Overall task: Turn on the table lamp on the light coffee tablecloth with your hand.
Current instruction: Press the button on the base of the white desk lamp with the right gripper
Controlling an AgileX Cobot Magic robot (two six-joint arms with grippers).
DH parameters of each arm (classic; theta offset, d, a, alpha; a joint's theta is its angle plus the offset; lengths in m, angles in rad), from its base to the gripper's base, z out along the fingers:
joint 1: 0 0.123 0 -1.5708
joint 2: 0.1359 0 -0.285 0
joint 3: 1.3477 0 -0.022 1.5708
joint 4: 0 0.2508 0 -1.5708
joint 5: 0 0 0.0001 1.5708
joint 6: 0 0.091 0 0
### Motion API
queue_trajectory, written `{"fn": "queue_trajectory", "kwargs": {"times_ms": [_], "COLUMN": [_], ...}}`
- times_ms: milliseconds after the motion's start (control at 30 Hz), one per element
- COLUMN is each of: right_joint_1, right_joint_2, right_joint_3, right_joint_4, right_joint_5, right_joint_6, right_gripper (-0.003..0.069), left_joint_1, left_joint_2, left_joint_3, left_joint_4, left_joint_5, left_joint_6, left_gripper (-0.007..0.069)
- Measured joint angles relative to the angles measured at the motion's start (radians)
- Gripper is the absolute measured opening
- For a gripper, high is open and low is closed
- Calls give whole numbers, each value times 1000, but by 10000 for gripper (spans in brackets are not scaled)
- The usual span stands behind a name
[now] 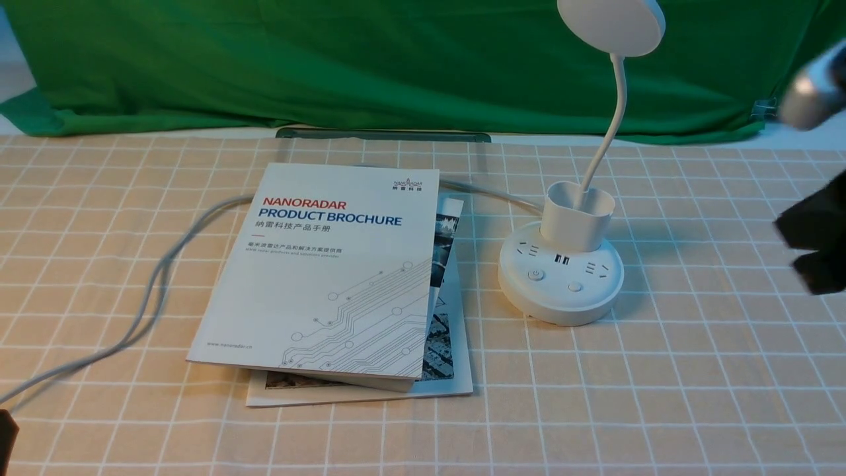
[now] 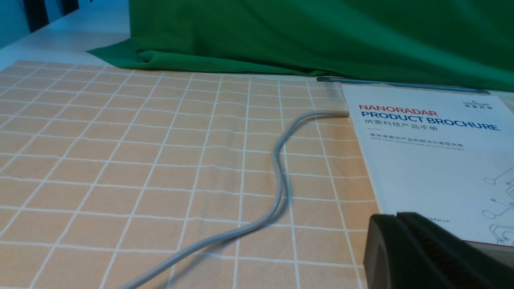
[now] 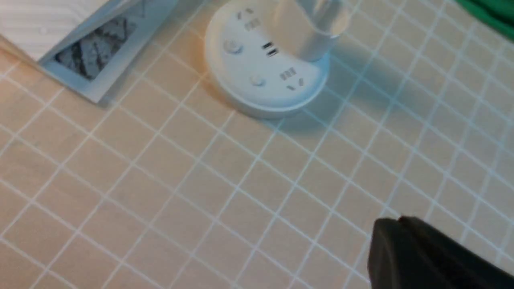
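- Hovering above the light coffee tablecloth [image 1: 694,370], the right gripper [image 3: 398,220] has its black jaws pressed together with nothing between them.
- In the front view it is a blurred dark shape at the right edge, well off to the right of the table lamp [image 1: 562,284] and not touching it; a blurred silver-grey camera [image 1: 809,92] shows above it.
- The left gripper [image 2: 395,216] hovers at the near left of the cloth. Its jaws also look closed on nothing, well to the left of the brochure [image 1: 330,264].
- The lamp stands upright on the cloth, right of centre. It has a round white base, a cup-shaped holder on the back of the base and a thin neck curving up to the disc head [image 1: 611,23], which the top edge cuts off.
- Two round buttons [image 1: 536,274] sit on the front of the base, with sockets around them.
- Left of the lamp lies the white brochure, stacked askew on a second booklet [image 1: 456,370].
- A grey cable [image 1: 152,291] snakes from behind the brochure across the cloth to the near left edge.
- A green cloth [image 1: 396,59] hangs along the back.
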Motion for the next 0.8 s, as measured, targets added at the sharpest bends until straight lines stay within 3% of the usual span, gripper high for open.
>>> {"fn": "queue_trajectory", "kwargs": {"times_ms": [133, 333, 800], "right_joint_1": [60, 67, 65], "right_joint_2": [187, 396, 629], "right_joint_3": [0, -15, -42], "right_joint_4": [6, 6, 6], "right_joint_5": [-87, -194, -454], "right_joint_6": [-5, 15, 65], "right_gripper": [27, 27, 27], "left_joint_1": [0, 0, 0], "left_joint_2": [0, 0, 0], "left_joint_3": [0, 0, 0], "left_joint_4": [0, 0, 0], "left_joint_5": [0, 0, 1], "left_joint_6": [0, 0, 0], "left_gripper": [21, 21, 21]}}
